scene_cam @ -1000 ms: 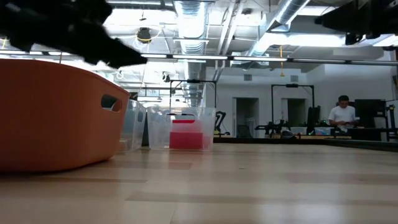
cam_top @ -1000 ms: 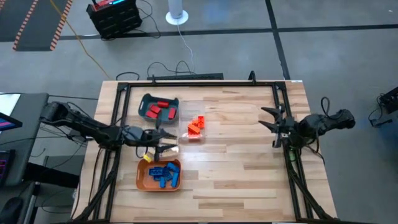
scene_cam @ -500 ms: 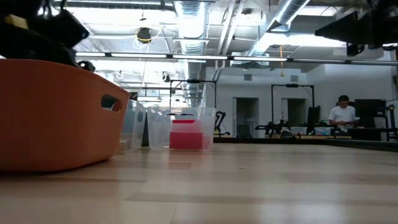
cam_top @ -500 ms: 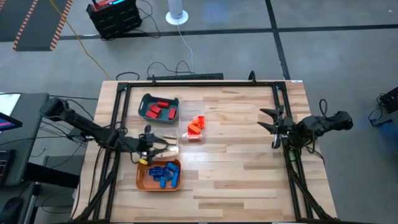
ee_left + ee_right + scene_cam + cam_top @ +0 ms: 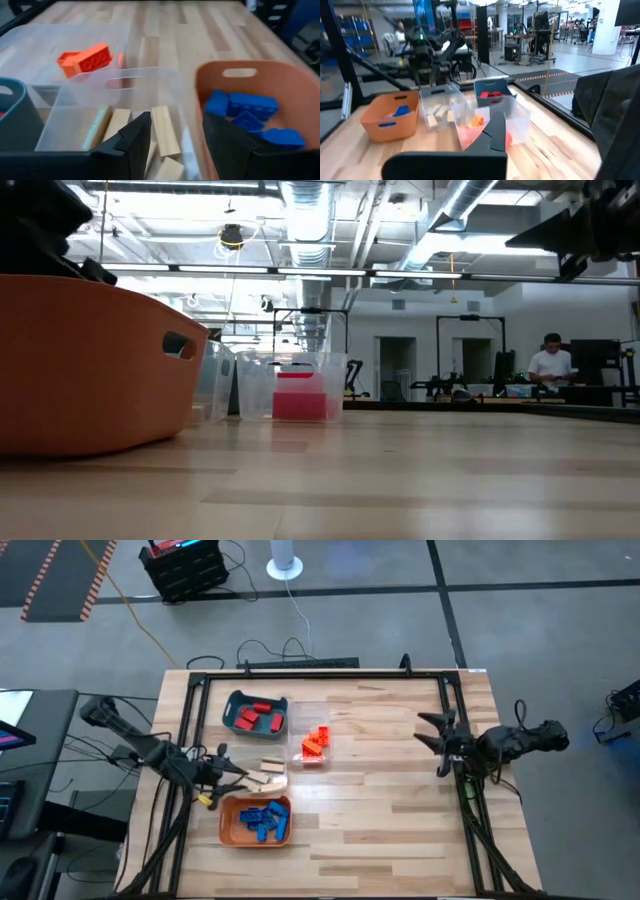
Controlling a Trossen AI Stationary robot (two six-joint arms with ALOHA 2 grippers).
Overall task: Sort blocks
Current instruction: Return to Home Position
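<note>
Orange tray (image 5: 224, 826) — blue blocks (image 5: 265, 821) inside

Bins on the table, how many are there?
4, all on the left half: teal bin with red blocks, clear bin with orange bricks, clear bin with tan blocks, orange bin with blue bricks. None looks hidden.

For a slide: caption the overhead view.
Blocks sorted by colour into four trays; left gripper beside them, right gripper parked at the table edge.

Left gripper (image 5: 238, 778) withdrew leftward
</note>
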